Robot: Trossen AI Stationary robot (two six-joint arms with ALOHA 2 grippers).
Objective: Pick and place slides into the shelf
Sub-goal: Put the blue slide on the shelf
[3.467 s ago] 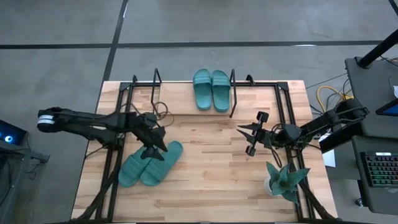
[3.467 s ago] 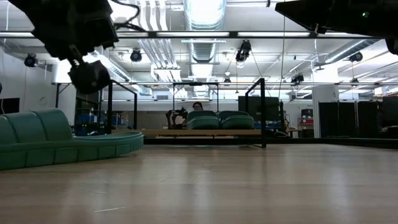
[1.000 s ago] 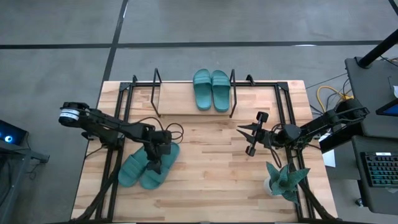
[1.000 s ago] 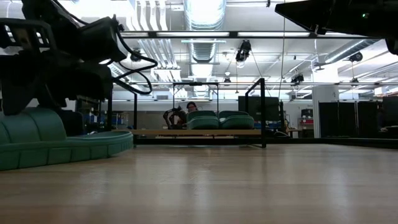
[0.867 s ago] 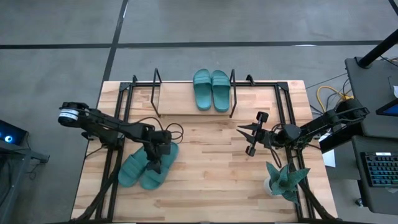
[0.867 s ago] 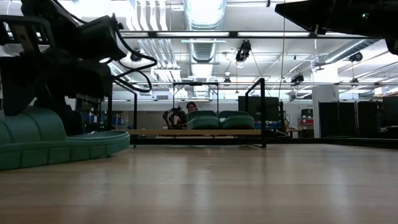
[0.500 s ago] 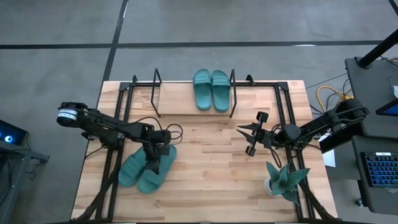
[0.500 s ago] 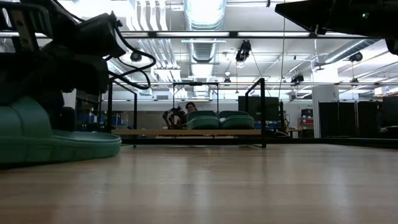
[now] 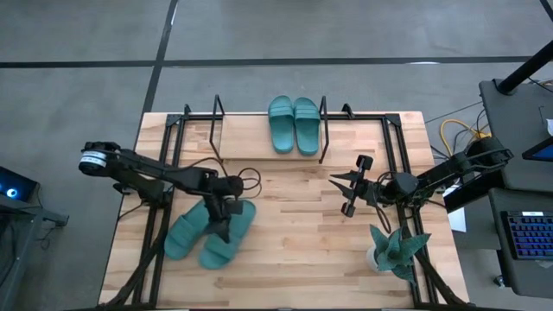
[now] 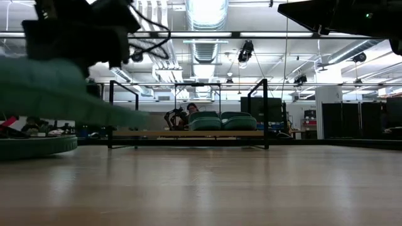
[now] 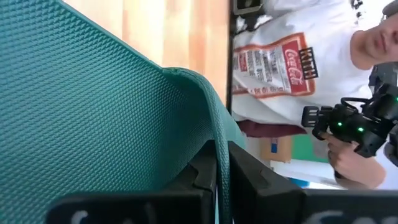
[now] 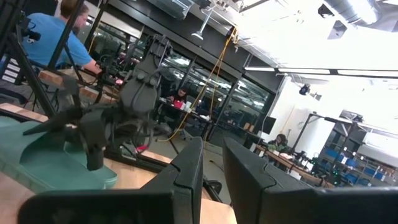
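The left gripper (image 9: 226, 210) is pinching one slide (image 9: 228, 235) by its strap, fingers (image 11: 245, 171) closed thin on the teal rubber so the sole is hanging free below them. In the low view that slide is riding clear of the counter (image 9: 294, 250), likely so it can be carried over the shelf (image 9: 246, 136) rail. Its mate (image 9: 184, 231) is lying just beside the fingers, flat on the counter. Two more slides (image 9: 293, 124) are already sitting on the shelf, well beyond the fingers. The right gripper (image 9: 352, 184) is waiting over the counter, fingers (image 12: 245, 171) parted and empty.
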